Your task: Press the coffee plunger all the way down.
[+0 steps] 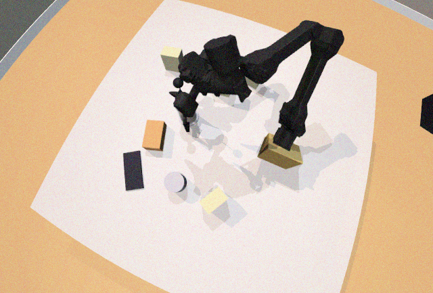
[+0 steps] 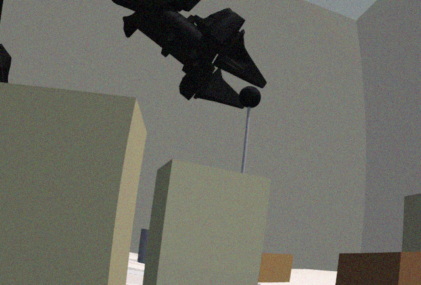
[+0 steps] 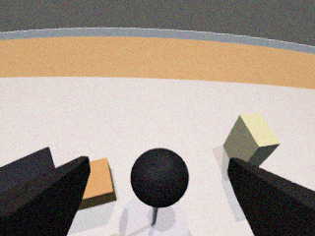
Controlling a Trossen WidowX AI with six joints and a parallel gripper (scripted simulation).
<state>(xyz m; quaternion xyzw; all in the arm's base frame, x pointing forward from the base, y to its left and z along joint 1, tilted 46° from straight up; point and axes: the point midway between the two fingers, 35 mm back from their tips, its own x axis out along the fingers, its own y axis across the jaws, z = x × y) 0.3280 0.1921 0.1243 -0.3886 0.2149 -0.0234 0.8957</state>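
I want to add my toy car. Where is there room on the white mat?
Roomiest: the near strip of the white mat, below the dark slab, white cylinder and yellow block. It is crowded around the coffee press, orange block and the open end effector.

Grey walls [image 2: 323, 104], orange floor [image 1: 52, 107]

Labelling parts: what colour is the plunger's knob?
Black; the knob shows best in the wrist view.

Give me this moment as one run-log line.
phase: approach | gripper: open, fingers either side of plunger knob, nothing gripped | rod: raised, plunger not pressed | press: upright
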